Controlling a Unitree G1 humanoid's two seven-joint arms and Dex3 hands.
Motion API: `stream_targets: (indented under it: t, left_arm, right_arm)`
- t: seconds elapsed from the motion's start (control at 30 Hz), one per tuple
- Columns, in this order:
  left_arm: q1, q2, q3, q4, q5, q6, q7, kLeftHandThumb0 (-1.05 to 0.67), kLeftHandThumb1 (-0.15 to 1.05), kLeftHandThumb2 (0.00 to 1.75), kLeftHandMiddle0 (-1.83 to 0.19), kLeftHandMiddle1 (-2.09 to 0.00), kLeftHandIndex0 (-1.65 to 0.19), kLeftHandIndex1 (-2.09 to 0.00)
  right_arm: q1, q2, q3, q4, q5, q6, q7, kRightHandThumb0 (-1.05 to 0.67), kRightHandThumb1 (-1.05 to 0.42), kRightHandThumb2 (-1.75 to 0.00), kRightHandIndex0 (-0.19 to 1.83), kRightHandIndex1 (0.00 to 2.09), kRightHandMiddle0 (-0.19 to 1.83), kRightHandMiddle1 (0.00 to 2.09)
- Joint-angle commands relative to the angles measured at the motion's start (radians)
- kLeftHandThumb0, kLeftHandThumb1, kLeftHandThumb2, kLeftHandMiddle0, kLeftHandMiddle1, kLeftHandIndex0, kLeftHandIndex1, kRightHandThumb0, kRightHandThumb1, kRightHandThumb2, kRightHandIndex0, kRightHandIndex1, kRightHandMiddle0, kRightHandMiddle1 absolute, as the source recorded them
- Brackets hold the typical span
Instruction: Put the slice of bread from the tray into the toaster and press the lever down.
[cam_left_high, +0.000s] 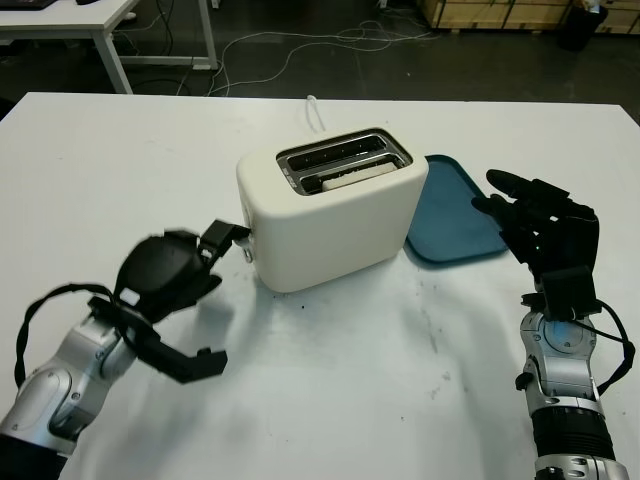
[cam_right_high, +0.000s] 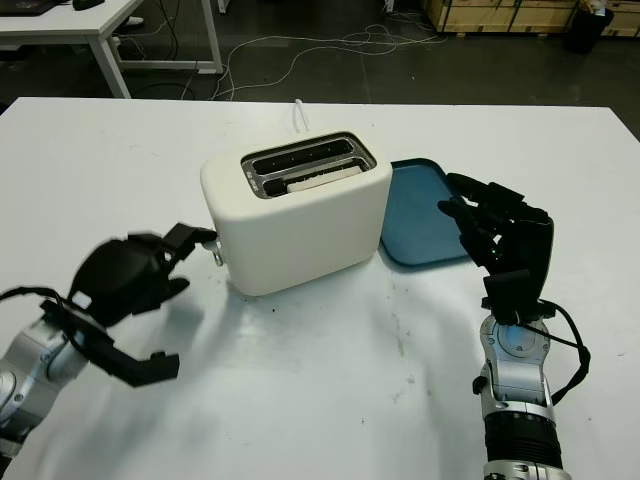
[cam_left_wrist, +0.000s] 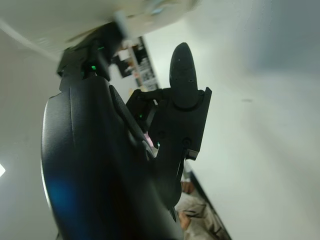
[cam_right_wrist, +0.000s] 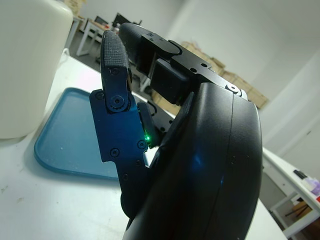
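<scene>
A cream toaster (cam_left_high: 330, 215) stands mid-table, and a slice of bread (cam_left_high: 350, 177) sits in its nearer slot. On the toaster's left end is a small metal lever (cam_left_high: 247, 243). My left hand (cam_left_high: 210, 295) is open beside that end, one fingertip (cam_left_high: 228, 234) right at the lever; I cannot tell whether it touches. To the right of the toaster lies the blue tray (cam_left_high: 460, 215) with nothing on it. My right hand (cam_left_high: 520, 205) is open and raised over the tray's right edge, holding nothing.
A white cable (cam_left_high: 316, 110) runs from behind the toaster over the table's far edge. Beyond that edge are a dark floor with cables and another table (cam_left_high: 100, 20). The white table surface (cam_left_high: 380, 380) lies bare in front of the toaster.
</scene>
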Motion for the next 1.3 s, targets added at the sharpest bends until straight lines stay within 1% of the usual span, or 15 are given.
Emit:
stream_targets:
  t: [0.0,0.23,0.37,0.47,0.6,0.73,0.83,0.87,0.93,1.0,1.03,1.1,1.17,1.2,1.27]
  left_arm:
    - [0.031,0.010,-0.045,0.047,0.026,0.003,-0.047,-0.23,0.92,0.31,-0.70,-1.18,-0.73,-0.75]
    - [0.025,0.024,-0.044,0.039,0.008,-0.003,-0.058,-0.24,0.92,0.37,-0.66,-1.24,-0.68,-0.77]
    - [0.017,0.030,-0.040,0.037,0.002,-0.023,-0.034,-0.23,0.92,0.34,-0.67,-1.24,-0.68,-0.78]
    - [0.006,0.035,-0.038,0.042,0.014,-0.041,-0.004,-0.23,0.92,0.31,-0.68,-1.36,-0.70,-0.82]
    - [-0.003,0.045,-0.031,0.012,-0.007,-0.019,-0.068,-0.23,0.92,0.35,-0.63,-1.41,-0.66,-0.85]
    - [-0.020,0.050,-0.023,-0.016,-0.002,-0.005,-0.076,-0.24,0.92,0.39,-0.63,-1.43,-0.64,-0.87]
    - [-0.044,0.050,-0.013,-0.027,-0.007,-0.006,-0.069,-0.26,0.92,0.47,-0.57,-1.61,-0.54,-1.13]
    - [-0.050,0.049,-0.011,-0.026,-0.009,-0.016,-0.055,-0.27,0.92,0.46,-0.58,-1.69,-0.48,-1.38]
    - [-0.060,0.043,-0.012,-0.033,-0.018,-0.034,-0.040,-0.28,0.92,0.46,-0.61,-1.73,-0.44,-1.62]
    - [-0.055,0.017,-0.022,-0.056,-0.039,-0.043,-0.047,-0.33,0.92,0.49,-0.65,-1.74,-0.46,-1.72]
    - [-0.050,-0.002,-0.040,-0.072,-0.058,-0.028,-0.091,-0.34,0.92,0.50,-0.66,-1.74,-0.46,-1.73]
    - [-0.050,-0.028,-0.087,-0.073,-0.074,0.010,-0.198,-0.34,0.92,0.52,-0.69,-1.68,-0.56,-1.54]
    - [-0.061,-0.049,-0.133,-0.045,-0.077,0.045,-0.282,-0.32,0.92,0.48,-0.72,-1.61,-0.62,-1.45]
    - [-0.066,-0.056,-0.148,-0.033,-0.079,0.060,-0.312,-0.32,0.92,0.49,-0.78,-1.43,-0.66,-1.25]
    - [-0.074,-0.071,-0.166,-0.016,-0.084,0.093,-0.351,-0.31,0.92,0.49,-0.81,-1.29,-0.71,-1.03]
  right_arm:
    - [0.008,-0.005,-0.007,-0.012,0.003,-0.005,-0.001,-0.52,-0.92,-0.20,1.15,0.16,1.09,0.00]
    - [0.008,0.000,-0.008,-0.012,0.010,-0.006,0.003,-0.51,-0.92,-0.18,1.15,0.15,1.10,0.00]
    - [0.007,0.000,-0.007,-0.013,0.005,-0.005,0.000,-0.52,-0.92,-0.18,1.16,0.15,1.10,0.00]
    - [0.009,0.000,-0.007,-0.014,-0.001,0.000,-0.005,-0.53,-0.92,-0.19,1.16,0.16,1.10,0.00]
    - [0.009,0.001,-0.008,-0.012,0.003,-0.002,-0.003,-0.52,-0.92,-0.19,1.17,0.16,1.11,0.00]
    - [0.004,0.002,-0.007,-0.001,0.007,-0.016,0.001,-0.52,-0.92,-0.19,1.17,0.16,1.11,0.00]
    - [0.003,0.002,-0.007,0.000,0.006,-0.019,0.001,-0.53,-0.92,-0.18,1.18,0.16,1.12,0.01]
    - [0.004,0.002,-0.007,-0.003,0.003,-0.019,-0.001,-0.53,-0.92,-0.19,1.18,0.16,1.12,0.00]
    - [0.008,0.003,-0.005,-0.013,-0.003,-0.012,-0.006,-0.53,-0.92,-0.19,1.18,0.15,1.12,0.00]
    - [0.010,0.008,-0.004,-0.017,0.000,-0.011,-0.005,-0.53,-0.92,-0.19,1.18,0.15,1.11,0.00]
    - [0.009,0.009,-0.003,-0.010,0.002,-0.017,-0.004,-0.52,-0.92,-0.19,1.18,0.15,1.11,0.00]
    - [0.013,0.011,-0.002,-0.009,-0.001,-0.012,-0.006,-0.53,-0.92,-0.19,1.17,0.15,1.11,0.00]
    - [0.016,0.013,-0.001,-0.013,0.002,-0.005,-0.005,-0.53,-0.92,-0.19,1.18,0.15,1.11,0.00]
    - [0.017,0.013,-0.001,-0.014,0.003,-0.004,-0.004,-0.53,-0.92,-0.19,1.19,0.15,1.12,0.00]
    - [0.019,0.010,-0.002,-0.013,0.002,-0.007,-0.005,-0.53,-0.92,-0.18,1.19,0.15,1.12,0.00]
